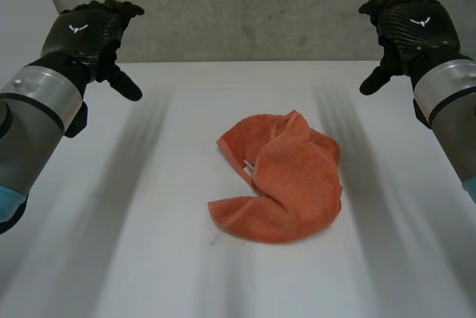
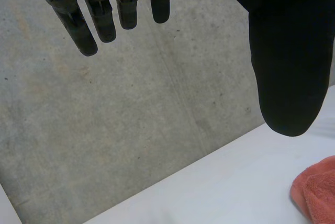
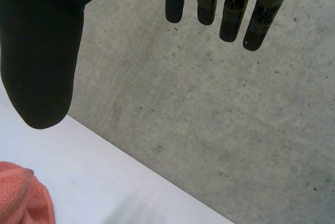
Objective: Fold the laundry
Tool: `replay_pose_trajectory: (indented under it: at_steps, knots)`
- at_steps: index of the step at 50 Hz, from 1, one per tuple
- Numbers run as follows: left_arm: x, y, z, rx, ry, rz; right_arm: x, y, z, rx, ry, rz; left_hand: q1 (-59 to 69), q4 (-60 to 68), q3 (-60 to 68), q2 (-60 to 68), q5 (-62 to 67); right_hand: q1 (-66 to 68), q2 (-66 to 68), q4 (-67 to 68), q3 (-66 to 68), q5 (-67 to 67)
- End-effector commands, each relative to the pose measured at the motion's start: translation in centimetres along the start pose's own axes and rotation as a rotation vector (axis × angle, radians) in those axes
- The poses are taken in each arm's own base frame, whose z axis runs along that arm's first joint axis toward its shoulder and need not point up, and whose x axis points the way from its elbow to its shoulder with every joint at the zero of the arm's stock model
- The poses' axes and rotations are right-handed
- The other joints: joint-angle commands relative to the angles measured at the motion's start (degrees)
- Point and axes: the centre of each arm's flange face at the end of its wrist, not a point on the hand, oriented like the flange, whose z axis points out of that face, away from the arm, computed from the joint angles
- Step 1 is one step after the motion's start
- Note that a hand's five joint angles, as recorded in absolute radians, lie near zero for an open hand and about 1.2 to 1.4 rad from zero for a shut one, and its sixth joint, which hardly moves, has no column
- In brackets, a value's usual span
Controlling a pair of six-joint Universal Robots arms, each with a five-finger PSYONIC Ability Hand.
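An orange towel [image 1: 286, 180] lies crumpled in a loose heap about the middle of the white worktop [image 1: 134, 258]. One edge is turned over itself and a flap points toward the near left corner. The left hand [image 1: 88, 32] hangs in the air above the far left corner, well apart from the towel. Its fingers [image 2: 99, 20] are straight and slightly spread, thumb held wide, holding nothing. The right hand [image 1: 410, 27] hangs above the far right corner, its fingers [image 3: 233, 17] likewise straight, spread and empty. A grey concrete wall [image 1: 253, 6] stands behind the far edge.
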Motion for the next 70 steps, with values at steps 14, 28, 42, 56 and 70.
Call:
replay_pose_trajectory:
  at_steps: [14, 28, 42, 56, 70]
  knots:
    - [5.4, 6.2, -1.3, -0.252, 0.151, -0.027, -3.2, 4.1, -0.8, -0.218, -0.314, -0.196, 7.7, 6.7, 6.0, 6.7, 6.2, 0.2, -2.2, -3.1, -2.0, -2.8]
    - [13.4, 15.5, -5.1, -0.551, 0.324, -0.138, -5.7, 8.8, -0.4, -0.329, -0.394, -0.181, 14.4, 13.4, 12.7, 13.4, 13.0, 17.2, 14.8, 13.9, 15.1, 14.3]
    - [13.3, 17.2, -4.5, -0.533, 0.229, -0.103, -7.5, 12.0, -0.5, -0.398, -0.442, -0.168, 28.7, 27.7, 27.0, 27.7, 27.2, 27.6, 25.2, 24.4, 25.5, 24.7]
    - [14.0, 17.7, -5.3, -0.556, 0.249, -0.091, -7.4, 11.9, 0.1, -0.355, -0.411, -0.178, 23.9, 22.9, 22.1, 22.9, 22.4, 41.5, 39.1, 38.2, 39.3, 38.5]
    - [14.2, 18.1, -5.5, -0.562, 0.255, -0.085, -7.2, 11.9, 0.3, -0.350, -0.392, -0.183, 49.5, 48.5, 47.8, 48.5, 48.0, 68.0, 65.6, 64.7, 65.8, 65.0]
